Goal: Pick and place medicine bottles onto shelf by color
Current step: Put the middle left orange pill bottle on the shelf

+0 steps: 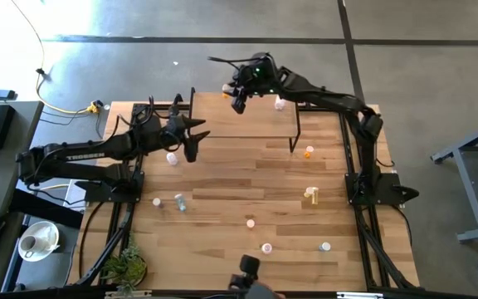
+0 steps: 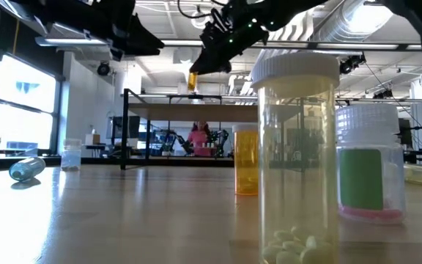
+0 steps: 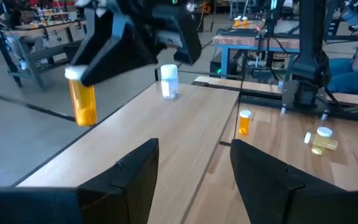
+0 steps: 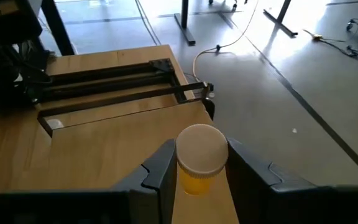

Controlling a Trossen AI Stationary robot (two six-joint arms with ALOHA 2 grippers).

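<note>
Looking down from the high view, the right gripper (image 1: pixel 237 90) hangs over the far left part of the shelf (image 1: pixel 247 124), clamped on an orange bottle (image 1: pixel 227 89). A pale bottle (image 1: pixel 280 104) stands on the shelf top, and the left gripper (image 1: pixel 191 143) hovers at the shelf's left end with its fingers spread and nothing between them. More bottles dot the table (image 1: pixel 222 199) nearer the camera.

Down at the low view, a big clear bottle (image 2: pixel 295 158) fills the foreground, with the shelf (image 2: pixel 211 111) far behind.

From the left wrist view, the orange bottle (image 3: pixel 82 98) dangles from the right gripper (image 3: pixel 86 70) above the shelf edge.

From the right wrist view, both fingers squeeze the white-capped orange bottle (image 4: pixel 199 158).
</note>
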